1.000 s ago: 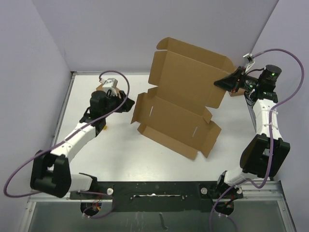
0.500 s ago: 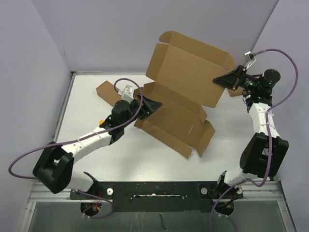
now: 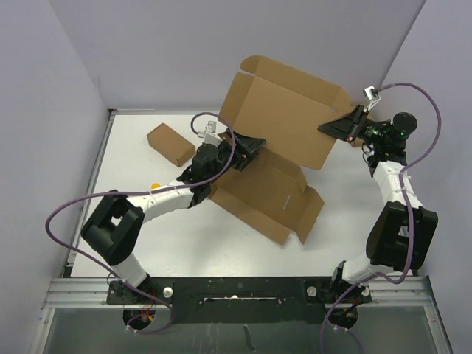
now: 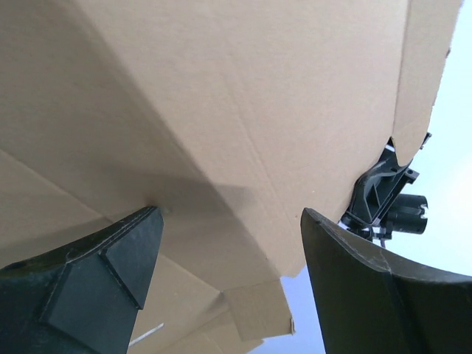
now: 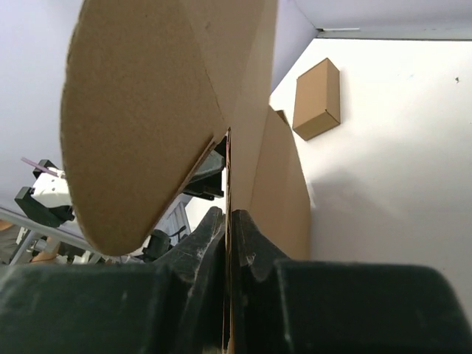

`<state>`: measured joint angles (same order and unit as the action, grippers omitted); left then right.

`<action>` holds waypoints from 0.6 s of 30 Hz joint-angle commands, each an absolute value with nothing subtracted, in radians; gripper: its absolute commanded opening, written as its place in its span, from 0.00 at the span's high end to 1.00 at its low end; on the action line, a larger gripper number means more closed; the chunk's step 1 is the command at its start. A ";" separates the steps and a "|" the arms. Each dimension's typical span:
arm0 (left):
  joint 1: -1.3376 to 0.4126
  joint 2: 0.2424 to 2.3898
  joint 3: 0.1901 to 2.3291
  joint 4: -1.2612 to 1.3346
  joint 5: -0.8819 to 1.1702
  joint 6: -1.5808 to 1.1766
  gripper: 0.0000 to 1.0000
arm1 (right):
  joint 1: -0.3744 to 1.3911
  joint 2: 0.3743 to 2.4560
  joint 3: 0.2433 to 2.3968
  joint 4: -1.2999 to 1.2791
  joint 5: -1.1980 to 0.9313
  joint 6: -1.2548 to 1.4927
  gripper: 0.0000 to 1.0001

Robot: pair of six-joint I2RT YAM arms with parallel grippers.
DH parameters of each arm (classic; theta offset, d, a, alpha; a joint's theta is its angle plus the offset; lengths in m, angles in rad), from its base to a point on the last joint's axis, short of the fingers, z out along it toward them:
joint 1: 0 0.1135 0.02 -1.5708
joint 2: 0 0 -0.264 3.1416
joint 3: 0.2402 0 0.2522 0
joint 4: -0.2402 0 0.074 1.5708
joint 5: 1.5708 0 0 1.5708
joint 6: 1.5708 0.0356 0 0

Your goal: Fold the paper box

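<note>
Brown paper box [image 3: 284,125], edge pinched.

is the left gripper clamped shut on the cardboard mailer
No, the left wrist view shows the left gripper with its jaws spread wide apart, the paper box panel in front of them and not pinched.

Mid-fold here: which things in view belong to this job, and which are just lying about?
In the job: paper box; right gripper, shut on its raised panel's edge; left gripper, open beside it.
Lying about: small cardboard box, far left, untouched.
</note>
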<state>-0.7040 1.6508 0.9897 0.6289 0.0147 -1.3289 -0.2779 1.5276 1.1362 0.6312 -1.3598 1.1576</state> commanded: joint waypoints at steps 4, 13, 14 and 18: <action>-0.715 1.719 1.093 0.720 -0.018 -1.354 0.25 | -0.242 1.459 1.135 0.704 -1.346 1.239 1.00; -0.718 1.697 1.100 0.761 -0.007 -1.380 0.25 | -0.246 1.492 1.197 0.880 -1.354 1.436 1.00; -0.719 1.685 1.094 0.754 -0.005 -1.385 0.25 | -0.253 1.498 1.215 0.879 -1.350 1.437 1.00; -0.731 1.619 1.069 0.685 -0.020 -1.401 0.24 | -0.270 1.523 1.272 0.902 -1.339 1.463 1.00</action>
